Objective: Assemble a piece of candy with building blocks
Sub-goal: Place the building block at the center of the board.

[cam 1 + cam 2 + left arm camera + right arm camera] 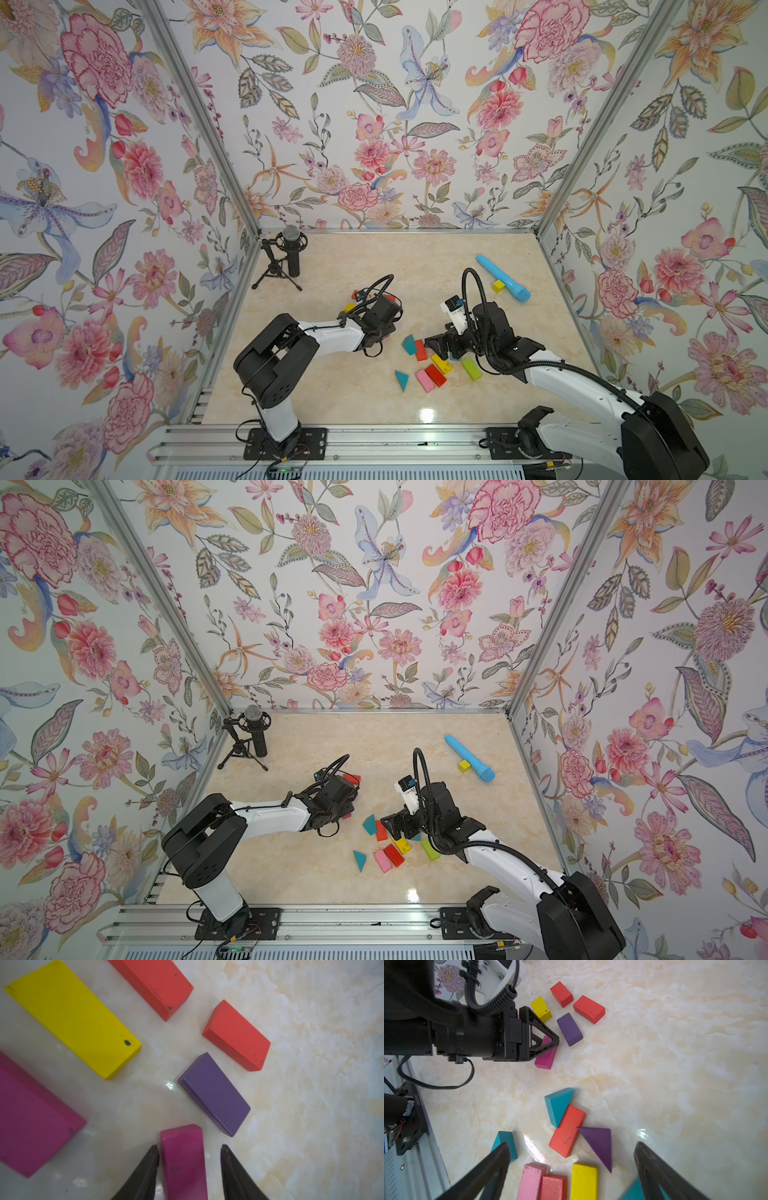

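Blocks (435, 375) lie loose in both top views. Left wrist: left gripper (189, 1148) straddles the magenta brick (184, 1159) just beside the purple brick (215, 1095), jaws apart (not pinching). Right wrist: right gripper (572, 1145) gapes empty, well apart from the purple brick, ready to pick.

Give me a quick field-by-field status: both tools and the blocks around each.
Left tool: open, jaws either side of the narrow magenta wooden brick lying on the marble-patterned table; gap at one jaw.
Right tool: open wide, empty.
By left tool: purple wooden brick, yellow wooden brick, two red wooden bricks.
By right tool: teal wooden wedge and purple wooden wedge touching the orange-red wooden brick between them.
Aside: long light-blue tube.
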Controlling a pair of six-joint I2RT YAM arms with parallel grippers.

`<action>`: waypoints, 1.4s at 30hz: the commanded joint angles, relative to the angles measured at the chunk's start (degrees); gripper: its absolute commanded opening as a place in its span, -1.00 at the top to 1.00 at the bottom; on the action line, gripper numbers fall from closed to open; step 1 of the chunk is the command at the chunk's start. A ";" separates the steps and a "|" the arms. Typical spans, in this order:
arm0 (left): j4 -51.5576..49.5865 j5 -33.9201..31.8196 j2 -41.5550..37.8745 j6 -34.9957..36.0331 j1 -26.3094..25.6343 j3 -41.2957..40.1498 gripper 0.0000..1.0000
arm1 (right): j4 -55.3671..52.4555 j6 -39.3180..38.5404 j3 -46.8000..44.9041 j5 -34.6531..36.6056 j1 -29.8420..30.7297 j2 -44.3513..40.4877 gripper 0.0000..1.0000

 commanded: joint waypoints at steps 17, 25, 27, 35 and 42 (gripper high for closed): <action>5.97 2.09 -1.57 -4.68 -6.12 -6.76 -0.06 | -1.00 -1.11 3.31 0.10 -0.69 1.15 -0.91; 10.80 5.08 1.16 -5.30 -7.47 -6.46 -0.03 | -1.37 -1.11 3.77 0.68 -0.71 1.28 -0.92; 11.29 5.17 2.25 -5.24 -7.47 -5.58 -0.03 | -1.63 -1.20 3.95 0.82 -0.78 1.26 -0.92; 13.96 5.57 2.93 -5.71 -6.09 -5.76 -0.04 | -4.00 -1.90 4.57 2.38 -0.87 1.97 -0.92; 13.73 8.75 -4.53 2.42 -3.53 -7.52 -0.06 | -8.03 -1.01 10.72 4.39 -0.70 6.28 -0.91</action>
